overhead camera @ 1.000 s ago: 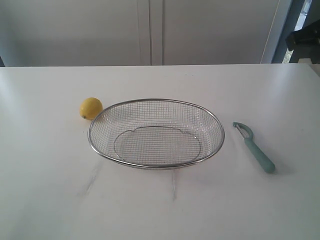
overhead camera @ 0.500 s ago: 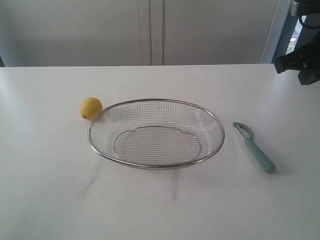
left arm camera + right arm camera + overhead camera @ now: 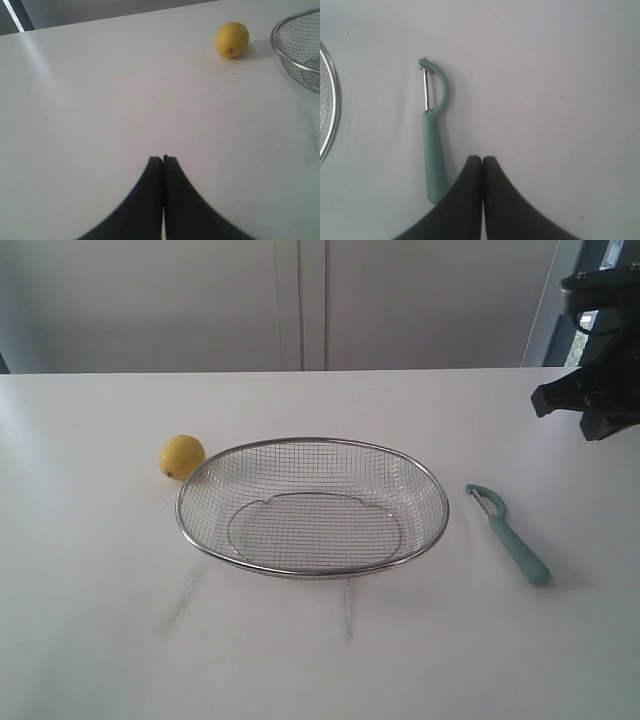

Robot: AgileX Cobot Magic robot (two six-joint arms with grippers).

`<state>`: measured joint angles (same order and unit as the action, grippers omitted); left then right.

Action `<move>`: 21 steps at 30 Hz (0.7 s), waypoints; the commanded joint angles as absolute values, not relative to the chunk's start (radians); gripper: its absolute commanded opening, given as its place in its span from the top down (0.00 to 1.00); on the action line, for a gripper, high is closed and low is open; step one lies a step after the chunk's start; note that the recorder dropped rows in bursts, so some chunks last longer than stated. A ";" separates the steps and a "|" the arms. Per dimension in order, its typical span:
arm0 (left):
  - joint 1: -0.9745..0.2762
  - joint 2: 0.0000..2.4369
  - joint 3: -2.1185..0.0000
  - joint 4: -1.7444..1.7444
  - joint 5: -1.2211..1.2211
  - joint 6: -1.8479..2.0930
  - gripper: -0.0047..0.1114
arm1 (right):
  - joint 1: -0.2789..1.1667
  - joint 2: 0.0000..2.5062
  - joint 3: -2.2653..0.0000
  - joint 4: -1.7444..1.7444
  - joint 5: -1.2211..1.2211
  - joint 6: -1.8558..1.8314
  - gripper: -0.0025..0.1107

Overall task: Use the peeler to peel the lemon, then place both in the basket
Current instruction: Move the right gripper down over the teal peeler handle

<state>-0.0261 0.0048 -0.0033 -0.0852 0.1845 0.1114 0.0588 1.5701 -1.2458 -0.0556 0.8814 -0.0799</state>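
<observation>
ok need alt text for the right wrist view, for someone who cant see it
A teal-handled peeler lies flat on a white table, untouched. The right tool, shut and empty, hangs above the table near the peeler's handle end, and a sliver of the wire basket rim shows at one edge.

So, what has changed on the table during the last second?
The right arm has come lower into the exterior view at the right edge. Nothing was taken hold of or let go. The lemon, the basket and the peeler lie where they were.
</observation>
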 commanded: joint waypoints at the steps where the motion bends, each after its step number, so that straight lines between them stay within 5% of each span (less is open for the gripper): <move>1: -0.023 0.000 0.000 -0.088 0.188 0.110 0.96 | 0.059 1.598 -1.243 -0.049 0.884 -0.077 0.98; 21: -0.023 0.000 0.000 -0.088 0.188 0.110 0.96 | 0.086 1.686 -1.243 0.027 0.939 -0.232 0.98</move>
